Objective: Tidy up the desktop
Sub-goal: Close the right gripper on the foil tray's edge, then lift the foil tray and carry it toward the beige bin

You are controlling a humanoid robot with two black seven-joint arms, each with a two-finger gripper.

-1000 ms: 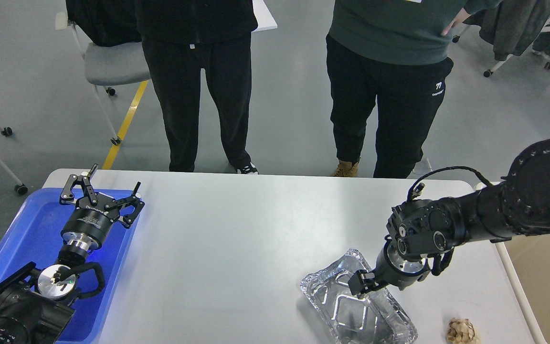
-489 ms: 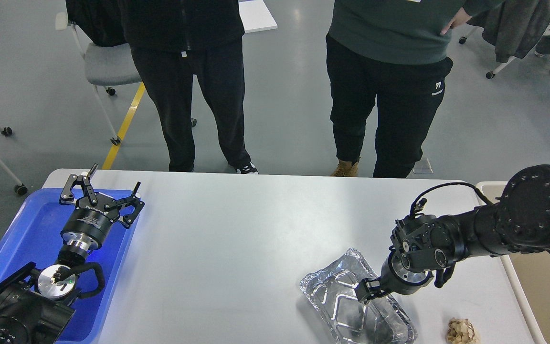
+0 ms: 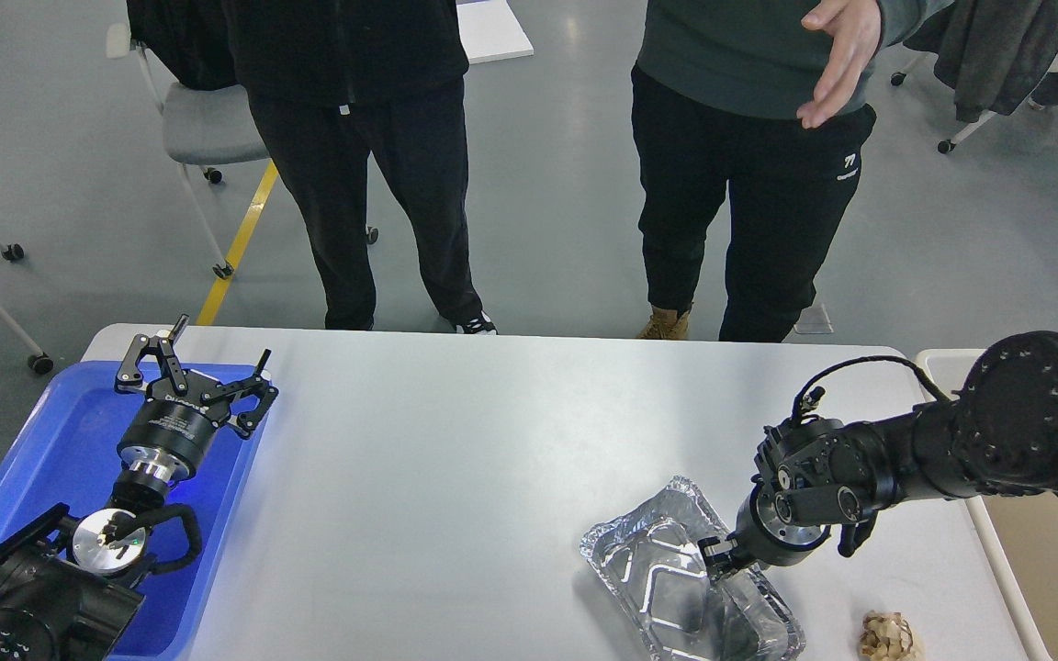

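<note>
The desktop (image 3: 455, 477) is a wide light-grey tabletop. A crumpled silver foil tray (image 3: 667, 588) lies on it at the front right. My right gripper (image 3: 717, 554) points down at the foil tray's right rim and touches it; its dark fingers cannot be told apart. A small crumpled brown paper ball (image 3: 887, 635) lies on the desktop at the front right corner. My left gripper (image 3: 196, 372) is open and empty, held over the far end of the blue tray (image 3: 42, 450) at the left.
A beige rimmed bin (image 3: 1052, 560) stands off the desktop's right edge. Two people (image 3: 740, 184) stand close to the far edge, one with a raised hand. A grey wheeled chair (image 3: 208, 128) stands behind at the left.
My right gripper has moved right and down along the foil tray toward its right rim, and the tray has shifted slightly. The left arm has not moved. The right person has raised a hand.
</note>
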